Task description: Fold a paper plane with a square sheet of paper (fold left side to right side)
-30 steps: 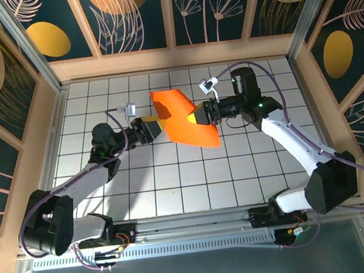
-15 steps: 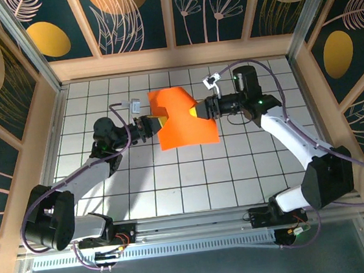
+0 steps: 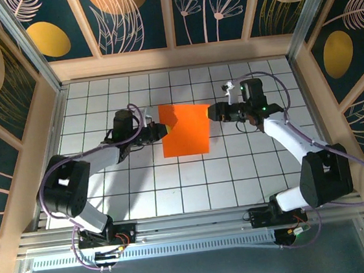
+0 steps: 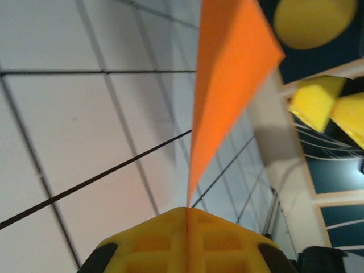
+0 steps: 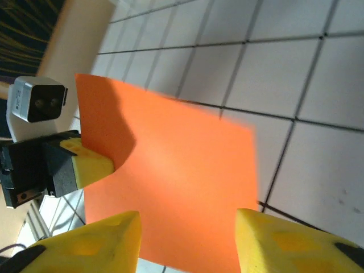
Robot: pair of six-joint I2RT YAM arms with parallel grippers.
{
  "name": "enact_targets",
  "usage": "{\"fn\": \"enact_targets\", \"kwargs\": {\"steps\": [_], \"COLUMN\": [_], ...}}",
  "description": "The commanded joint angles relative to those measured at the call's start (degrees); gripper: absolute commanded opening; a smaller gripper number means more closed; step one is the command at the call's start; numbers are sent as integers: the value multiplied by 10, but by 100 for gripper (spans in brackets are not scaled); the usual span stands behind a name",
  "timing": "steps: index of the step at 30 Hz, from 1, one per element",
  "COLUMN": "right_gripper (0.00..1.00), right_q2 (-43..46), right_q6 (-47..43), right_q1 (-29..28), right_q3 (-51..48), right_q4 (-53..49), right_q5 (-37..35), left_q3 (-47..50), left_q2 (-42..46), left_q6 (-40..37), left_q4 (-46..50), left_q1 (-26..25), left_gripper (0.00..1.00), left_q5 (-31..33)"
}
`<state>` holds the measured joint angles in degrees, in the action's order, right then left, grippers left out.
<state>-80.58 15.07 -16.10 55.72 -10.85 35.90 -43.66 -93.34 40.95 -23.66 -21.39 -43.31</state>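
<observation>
Toward the far edge of the counter (image 3: 142, 186), about midway between its left and right edges, the square sheet of paper (image 3: 185, 133) is seen, bright orange and held up high over the white grid. Its left edge is clamped in the left pincer (image 3: 162, 131); in the left wrist view the yellow pads are pressed together on the sheet. The right pincer (image 3: 213, 112) is held just beside the sheet's right edge, near its far corner, with its fingers (image 5: 94, 242) apart and nothing gripped. For the fold to be made well, it is judged that the left edge should be lifted and carried in a low arc over to the right edge, and the corners matched before any crease is pressed. The right side would best be pinned to the counter so that the sheet is not dragged. Such thin paper could be skewed or torn by a sharp tug.
</observation>
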Motion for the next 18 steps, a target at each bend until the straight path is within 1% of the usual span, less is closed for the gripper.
{"fn": "enact_targets", "kwargs": {"steps": [1, 4, 8, 15, 18], "right_gripper": [43, 37, 28, 1, 0], "right_q2": [-20, -44, -77, -145, -171], "right_q6": [21, 23, 32, 49, 53], "right_q1": [1, -7, -21, -48, -56], "right_q3": [-23, -31, -36, -23, -14], "right_q4": [15, 21, 30, 49, 50], "right_q5": [-50, -53, -60, -61, -63], "left_q3": [-35, -46, -62, -70, -74], "left_q2": [-40, -76, -96, -109, -111], "left_q6": [-38, -44, -63, -69, -73], "left_q4": [107, 128, 171, 181, 185], "left_q1": [-2, -2, -1, -2, -1], "left_gripper": [0, 0, 1, 6, 9], "left_q5": [30, 40, 73, 71, 69]}}
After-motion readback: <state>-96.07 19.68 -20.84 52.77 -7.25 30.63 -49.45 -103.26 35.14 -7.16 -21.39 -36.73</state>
